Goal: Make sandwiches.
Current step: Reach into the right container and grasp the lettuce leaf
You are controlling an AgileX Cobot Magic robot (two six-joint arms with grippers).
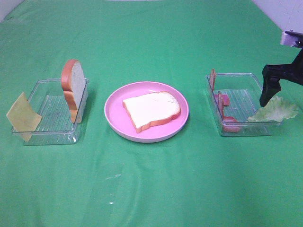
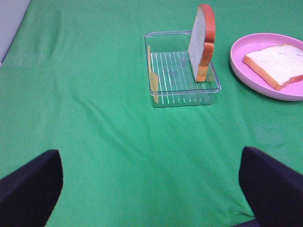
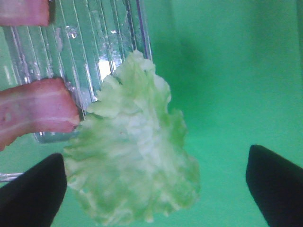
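One white bread slice (image 1: 151,110) lies flat on the round pink plate (image 1: 113,113); both also show in the left wrist view, the slice (image 2: 277,64) on the plate (image 2: 236,59). A second bread slice (image 1: 73,90) (image 2: 202,42) stands upright in the left clear tray (image 1: 47,135). The yellow cheese square (image 1: 22,116) (image 2: 151,71) leans on that tray's left end. Bacon strips (image 1: 222,100) (image 3: 35,111) lie in the right clear tray (image 1: 236,75). The pale green lettuce leaf (image 1: 277,111) (image 3: 137,156) rests on that tray's right end, partly on the cloth. My right gripper (image 1: 271,94) (image 3: 156,189) is open just above the lettuce. My left gripper (image 2: 151,189) is open and empty, well short of the left tray.
A green cloth (image 1: 151,179) covers the whole table. A pale wall or edge (image 1: 284,14) shows at the far right corner. The left tray's rim (image 2: 184,90) stands between my left gripper and the upright bread.
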